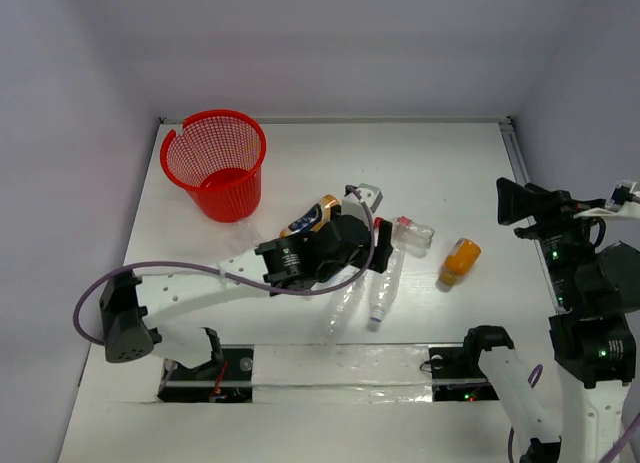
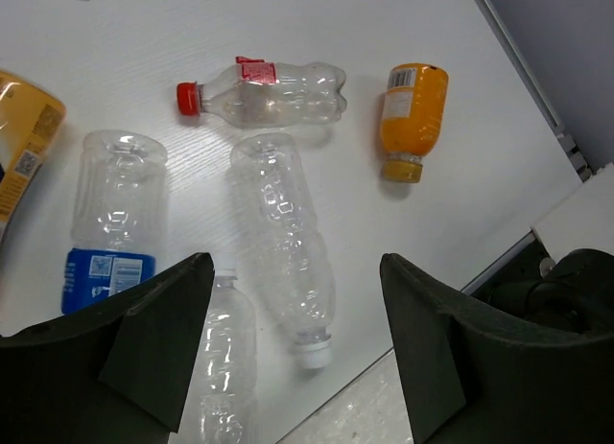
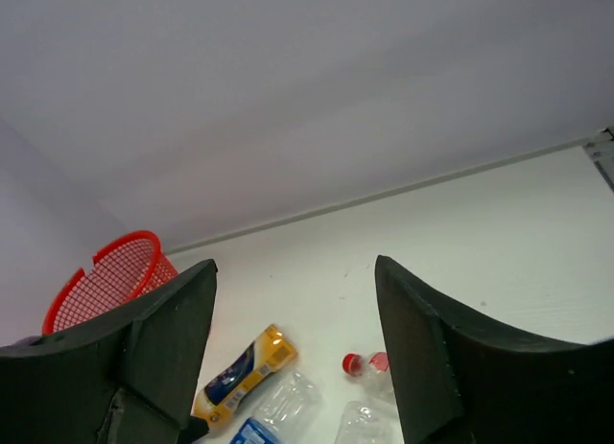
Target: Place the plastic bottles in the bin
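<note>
Several plastic bottles lie mid-table. A clear white-capped bottle (image 2: 283,243) lies under my open, empty left gripper (image 2: 295,262), which hovers above it (image 1: 368,238). Beside it lie another clear bottle (image 2: 223,358), a blue-labelled bottle (image 2: 113,223), a red-capped clear bottle (image 2: 264,91), a stubby orange bottle (image 2: 413,118) and an orange-and-blue labelled bottle (image 1: 310,215). The red mesh bin (image 1: 214,163) stands upright at the far left; I see no bottle in it. My right gripper (image 1: 515,208) is open and empty, raised at the right side (image 3: 295,267).
A metal strip (image 1: 330,368) runs along the table's near edge between the arm bases. A purple cable (image 1: 150,268) loops off the left arm. Walls close the table at the back and sides.
</note>
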Controlling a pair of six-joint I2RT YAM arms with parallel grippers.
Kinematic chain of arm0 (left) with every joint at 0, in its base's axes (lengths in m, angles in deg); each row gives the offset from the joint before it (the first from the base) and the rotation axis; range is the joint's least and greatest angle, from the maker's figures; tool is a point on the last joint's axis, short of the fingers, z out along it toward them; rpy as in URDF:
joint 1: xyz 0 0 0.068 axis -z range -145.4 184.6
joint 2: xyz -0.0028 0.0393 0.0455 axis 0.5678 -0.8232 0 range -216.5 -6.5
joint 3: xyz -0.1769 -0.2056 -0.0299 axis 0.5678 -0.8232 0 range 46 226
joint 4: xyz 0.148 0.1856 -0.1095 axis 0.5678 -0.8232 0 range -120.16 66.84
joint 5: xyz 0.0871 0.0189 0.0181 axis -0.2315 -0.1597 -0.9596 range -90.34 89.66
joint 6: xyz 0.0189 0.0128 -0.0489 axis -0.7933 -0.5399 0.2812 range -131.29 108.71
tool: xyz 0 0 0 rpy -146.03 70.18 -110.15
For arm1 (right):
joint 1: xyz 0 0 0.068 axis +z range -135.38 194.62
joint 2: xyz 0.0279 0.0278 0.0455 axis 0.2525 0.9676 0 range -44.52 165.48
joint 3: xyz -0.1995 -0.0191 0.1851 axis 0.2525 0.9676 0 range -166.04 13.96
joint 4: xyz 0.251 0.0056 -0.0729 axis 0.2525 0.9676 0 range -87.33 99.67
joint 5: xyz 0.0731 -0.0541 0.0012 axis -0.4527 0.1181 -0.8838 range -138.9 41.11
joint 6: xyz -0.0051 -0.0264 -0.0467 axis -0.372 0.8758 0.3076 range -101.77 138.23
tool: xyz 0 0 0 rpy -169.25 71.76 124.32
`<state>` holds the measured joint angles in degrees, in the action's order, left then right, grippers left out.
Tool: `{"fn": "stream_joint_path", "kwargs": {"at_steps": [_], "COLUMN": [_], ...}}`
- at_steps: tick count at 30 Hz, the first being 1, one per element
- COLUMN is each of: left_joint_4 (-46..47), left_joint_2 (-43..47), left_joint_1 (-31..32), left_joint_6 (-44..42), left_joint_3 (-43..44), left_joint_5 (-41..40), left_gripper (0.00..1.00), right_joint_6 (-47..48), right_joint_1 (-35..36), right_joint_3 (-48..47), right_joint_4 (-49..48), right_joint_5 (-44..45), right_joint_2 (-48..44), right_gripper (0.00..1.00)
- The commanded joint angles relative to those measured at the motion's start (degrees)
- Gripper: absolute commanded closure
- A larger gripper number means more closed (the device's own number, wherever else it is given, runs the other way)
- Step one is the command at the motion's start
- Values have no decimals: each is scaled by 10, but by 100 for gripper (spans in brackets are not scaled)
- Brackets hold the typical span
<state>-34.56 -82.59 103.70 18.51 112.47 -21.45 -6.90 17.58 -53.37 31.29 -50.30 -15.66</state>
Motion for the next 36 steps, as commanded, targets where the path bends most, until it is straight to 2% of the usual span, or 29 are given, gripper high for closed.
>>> {"fn": "stream_joint_path", "kwargs": {"at_steps": [1, 2, 4, 5, 6, 9, 10, 12, 18, 19, 20, 21, 22, 23, 24, 25, 27, 28, 32, 36], "left_joint_4": [20, 23, 31, 34, 35, 42, 47, 47, 22, 13, 6, 2, -15, -30, -42, -59, -63, -65, -73, -64], "left_joint_2": [-20, -40, -76, -89, -104, -156, -181, -206, -309, -323, -352, -367, -382, -420, -439, -471, -498, -509, -563, -589], "left_joint_1": [11, 11, 17, 22, 28, 43, 52, 59, 59, 59, 59, 59, 59, 59, 59, 59, 59, 59, 59, 53], "left_joint_6": [-15, -16, -22, -26, -29, -59, -65, -74, -76, -75, -74, -76, -83, -84, -84, -86, -87, -85, -70, -56], "left_joint_3": [41, 56, 85, 96, 110, 164, 188, 215, 329, 347, 380, 395, 412, 458, 481, 519, 544, 555, 609, 619], "left_joint_5": [-8, -2, 10, 13, 24, 45, 48, 44, 29, 22, 18, 19, 28, 29, 33, 33, 33, 31, 7, -3], "left_gripper": [32, 33, 35, 37, 40, 68, 86, 99, 100, 98, 91, 84, 69, 62, 56, 44, 35, 28, 15, 12], "right_joint_6": [-3, -4, -10, -12, -12, -15, -16, -19, -12, -10, -8, -5, -1, 0, 1, 2, 3, 3, 1, -4], "right_joint_1": [-5, -5, -5, -5, -5, -5, -5, -5, -5, -5, -5, -5, -5, -5, -5, -5, -5, -5, -5, -5], "right_joint_3": [-27, -34, -59, -68, -78, -125, -136, -168, -199, -198, -198, -199, -199, -199, -197, -194, -189, -187, -172, -158], "right_joint_4": [-14, -15, -20, -21, -22, -15, -13, -10, 20, 26, 31, 36, 45, 49, 50, 53, 56, 57, 57, 56], "right_joint_5": [-4, -8, -26, -29, -32, -31, -37, -40, -39, -40, -41, -46, -53, -58, -62, -71, -75, -79, -103, -115], "right_joint_2": [-7, -6, -4, -3, -3, 3, 3, 4, -8, -9, -12, -12, -13, -16, -18, -20, -28, -31, -41, -50], "right_gripper": [27, 31, 51, 84, 99, 100, 100, 100, 100, 100, 99, 85, 75, 50, 40, 33, 22, 21, 17, 16]}}
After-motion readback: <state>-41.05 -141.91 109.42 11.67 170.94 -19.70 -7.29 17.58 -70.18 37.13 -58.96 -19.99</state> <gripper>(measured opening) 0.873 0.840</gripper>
